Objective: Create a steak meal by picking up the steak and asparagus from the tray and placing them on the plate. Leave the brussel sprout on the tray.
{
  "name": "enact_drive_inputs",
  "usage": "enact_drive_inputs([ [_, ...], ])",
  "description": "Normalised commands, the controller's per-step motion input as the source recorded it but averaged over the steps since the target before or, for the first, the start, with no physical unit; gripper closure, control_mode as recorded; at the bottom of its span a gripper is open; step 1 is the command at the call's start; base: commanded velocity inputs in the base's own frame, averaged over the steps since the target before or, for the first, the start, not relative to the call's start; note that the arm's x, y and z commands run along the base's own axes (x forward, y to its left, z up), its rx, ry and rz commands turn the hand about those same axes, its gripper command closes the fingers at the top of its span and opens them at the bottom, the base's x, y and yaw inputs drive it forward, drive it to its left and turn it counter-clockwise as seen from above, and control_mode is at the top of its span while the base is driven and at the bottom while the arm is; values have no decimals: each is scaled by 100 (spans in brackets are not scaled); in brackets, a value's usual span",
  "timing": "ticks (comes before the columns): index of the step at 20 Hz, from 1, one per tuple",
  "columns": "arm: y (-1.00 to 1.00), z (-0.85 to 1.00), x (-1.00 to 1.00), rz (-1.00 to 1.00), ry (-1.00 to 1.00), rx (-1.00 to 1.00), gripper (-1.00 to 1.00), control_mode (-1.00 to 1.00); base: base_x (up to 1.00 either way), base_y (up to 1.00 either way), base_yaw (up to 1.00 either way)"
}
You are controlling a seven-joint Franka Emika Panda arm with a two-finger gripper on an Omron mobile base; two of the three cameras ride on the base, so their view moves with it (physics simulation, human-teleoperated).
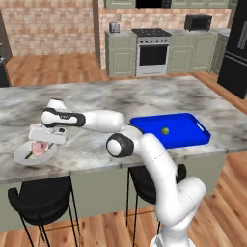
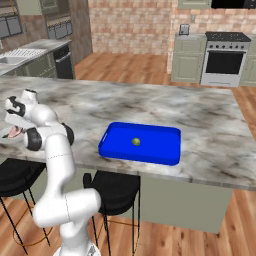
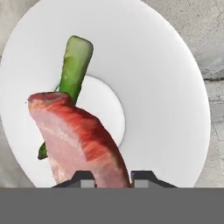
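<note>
- Releasing the steak (image 3: 81, 140) onto the plate (image 1: 21, 157) is judged the step in hand; the asparagus (image 3: 75, 63) already lies on the plate, partly under the meat.
- Plate: round, white, at the far left of the table (image 1: 144, 99), near its front edge. In the hand view its rim reaches past the steak on every visible side, so a straight drop looks safe.
- Tool (image 1: 46, 140): hovers directly over the plate, fingertips (image 3: 83, 178) either side of the steak's near end. The jaws stand narrow with the meat between them; whether they grip it or have just let go cannot be told.
- Steak: pinkish-red slab, standing on edge and tilted, crossing the stalk. Advice: open the jaws fully before lifting, then rise straight up, so the slab tips flat onto the plate and is not dragged off.
- Asparagus: keep the fingers from sweeping sideways, as a nudge could roll the stalk toward the rim.
- Tray (image 1: 185, 140): blue, well to the right of the plate on the same table.
- Brussel sprout (image 1: 165, 130): sits alone near the tray's middle; to be left there.
</note>
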Motion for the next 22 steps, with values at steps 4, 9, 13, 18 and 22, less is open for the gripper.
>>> enact_drive_inputs([
  [4, -26, 5, -59, 0, 0, 0, -100, -100, 0, 0, 0],
  [9, -53, 19, -84, 0, -2, 0, -100, -100, 0, 0, 0],
  [13, -91, 3, -100, 0, -8, 1, -100, -100, 0, 0, 0],
  [18, -96, 21, -100, 0, -20, 4, -100, -100, 0, 0, 0],
  [22, -82, 53, -100, 0, -30, 8, -100, -100, 0, 0, 0],
])
